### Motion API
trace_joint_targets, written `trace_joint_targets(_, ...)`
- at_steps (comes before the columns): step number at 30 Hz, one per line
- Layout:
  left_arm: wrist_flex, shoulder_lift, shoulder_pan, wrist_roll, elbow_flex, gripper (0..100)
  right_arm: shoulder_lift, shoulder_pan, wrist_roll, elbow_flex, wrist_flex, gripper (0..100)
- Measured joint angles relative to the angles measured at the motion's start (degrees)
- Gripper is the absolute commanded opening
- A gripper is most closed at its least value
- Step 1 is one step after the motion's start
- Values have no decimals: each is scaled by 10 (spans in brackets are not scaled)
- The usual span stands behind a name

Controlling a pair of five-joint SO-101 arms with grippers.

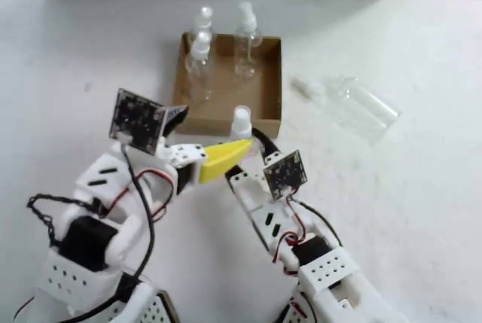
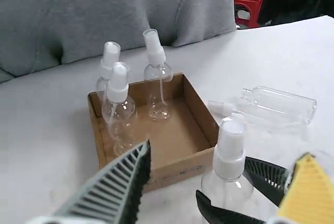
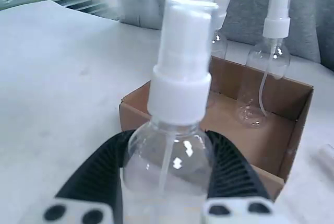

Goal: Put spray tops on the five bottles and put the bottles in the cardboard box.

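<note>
Just short of the near wall of the cardboard box (image 1: 215, 124), the right gripper (image 3: 167, 164) is clenched on the belly of a capped bottle (image 3: 175, 125). I judge it best to lift it upright until the base clears that wall, set it on the bare near floor apart from the 3 bottles (image 1: 199, 67) standing inside, and let go only once it rests flat, with the left gripper (image 1: 205, 136), jaws spread wide beside it, kept clear. It is clear, round-shouldered plastic with a white spray top (image 3: 182, 51) and thin dip tube; farther off, bottle 5 (image 1: 360, 105) lies beside a loose spray top (image 1: 305, 86).
</note>
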Motion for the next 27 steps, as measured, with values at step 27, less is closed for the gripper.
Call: trace_joint_targets(27,125,-348,-206,32,193,15,0,68,0,0,-46,16)
